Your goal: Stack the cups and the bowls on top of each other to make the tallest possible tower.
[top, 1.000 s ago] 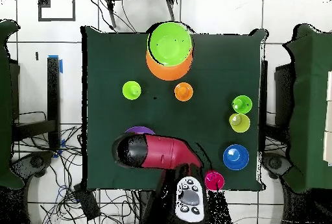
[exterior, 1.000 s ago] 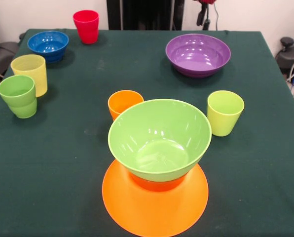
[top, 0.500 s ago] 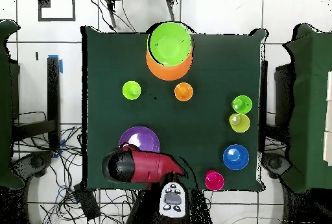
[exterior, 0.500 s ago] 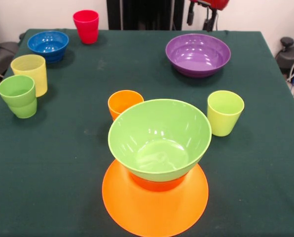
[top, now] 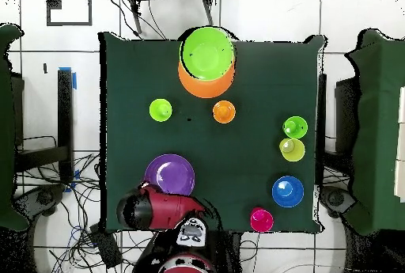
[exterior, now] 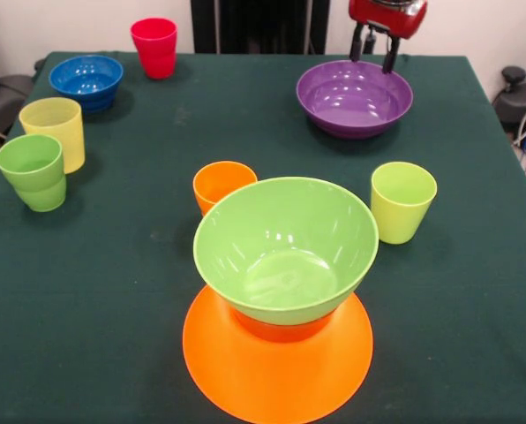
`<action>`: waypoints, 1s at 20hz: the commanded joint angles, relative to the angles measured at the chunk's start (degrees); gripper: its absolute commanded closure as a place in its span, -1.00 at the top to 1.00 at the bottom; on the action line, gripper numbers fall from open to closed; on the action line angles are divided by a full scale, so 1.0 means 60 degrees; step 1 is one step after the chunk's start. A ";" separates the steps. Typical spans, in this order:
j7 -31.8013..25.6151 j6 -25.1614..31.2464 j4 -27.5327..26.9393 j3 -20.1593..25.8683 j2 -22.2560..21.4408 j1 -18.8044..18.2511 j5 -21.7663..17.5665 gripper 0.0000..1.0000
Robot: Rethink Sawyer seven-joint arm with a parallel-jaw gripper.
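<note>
Tower (exterior: 281,300): green bowl (exterior: 285,247) topmost | orange cup (exterior: 223,184) behind, not touching | hand (exterior: 375,55) released, over purple bowl (exterior: 354,97)

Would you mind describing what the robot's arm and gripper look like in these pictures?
The gripper has a glossy red body with two short, dark, straight fingers below it. From overhead, the arm is a rounded red casing with a black end cap at one end, and a light grey panel with dark buttons sits beside it. No markings on the gripper are readable.
</note>
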 commanded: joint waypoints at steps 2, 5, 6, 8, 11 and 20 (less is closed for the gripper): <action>0.2195 -0.0976 0.0104 0.0961 0.1133 0.0292 0.0736 1.00; 0.2343 -0.1167 0.0011 0.0983 0.1337 0.0463 0.0873 1.00; 0.2346 -0.1172 0.0002 0.0957 0.1338 0.0500 0.0904 1.00; 0.2286 -0.1158 -0.0038 0.0920 0.1350 0.0509 0.0921 1.00; 0.1891 -0.0741 -0.0166 0.0637 0.1067 0.0441 0.0810 1.00; 0.0525 0.1665 -0.1183 -0.0329 -0.0361 0.0175 0.0273 1.00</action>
